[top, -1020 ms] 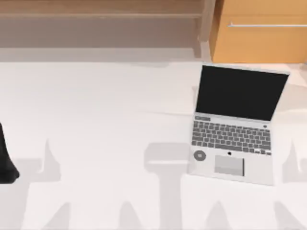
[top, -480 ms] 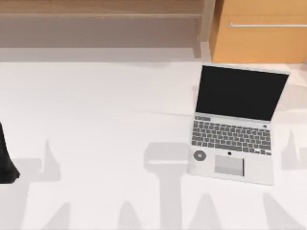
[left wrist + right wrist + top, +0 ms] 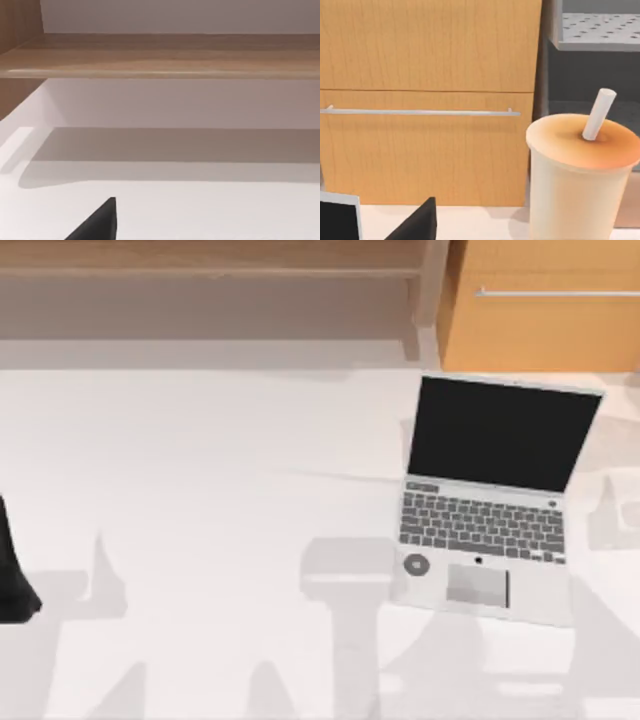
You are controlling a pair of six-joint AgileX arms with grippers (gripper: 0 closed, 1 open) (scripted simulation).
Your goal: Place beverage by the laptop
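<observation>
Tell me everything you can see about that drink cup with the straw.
The cup shows in the right wrist view: a pale, creamy-orange tumbler, plastic by the look of it, with a flat orange lid and a white straw poking up through it at a slight lean. It stands upright in front of a wooden cabinet with a long metal handle, beside a dark shelving unit. Its base is out of frame, so what it rests on is unseen. Nothing visibly touches it.

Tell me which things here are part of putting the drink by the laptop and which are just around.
Part of the job:
laptop, open on the table's right side
beverage cup with a straw, in the right wrist view

Just around:
wooden drawer cabinet
wooden shelf
perforated grey tray
</observation>
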